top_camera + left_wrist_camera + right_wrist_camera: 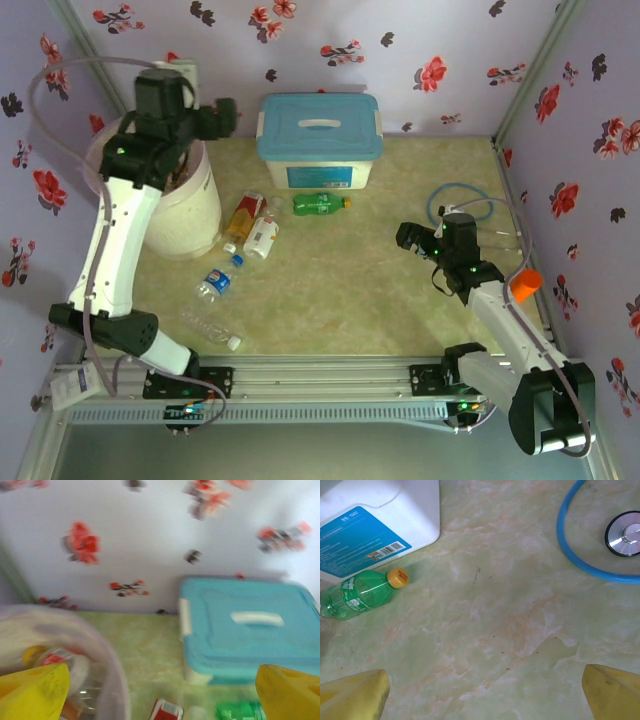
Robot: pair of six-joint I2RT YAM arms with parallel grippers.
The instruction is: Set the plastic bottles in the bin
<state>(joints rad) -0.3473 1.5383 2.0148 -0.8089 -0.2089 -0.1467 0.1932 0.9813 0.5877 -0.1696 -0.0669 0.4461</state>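
The bin (192,205), a white bucket with a pinkish liner, stands at the back left. My left gripper (222,118) hovers over its right rim, open and holding nothing. In the left wrist view the left gripper (160,702) has its yellow fingertips (35,690) far apart, with the bin's rim (107,650) below left and bottles (55,660) inside. Several plastic bottles lie on the table: a green one (320,204) (357,592), an amber red-labelled one (243,217), a clear white-labelled one (262,238), a blue-labelled one (215,281) and a clear one (212,327). My right gripper (410,238) (482,700) is open over bare table.
A white box with a light-blue lid (320,140) (245,630) (375,525) stands at the back centre, right behind the green bottle. A blue ring (460,205) (580,555) with a metal disc (625,533) lies at the back right. An orange cylinder (525,285) sits by the right arm. Floral walls enclose three sides.
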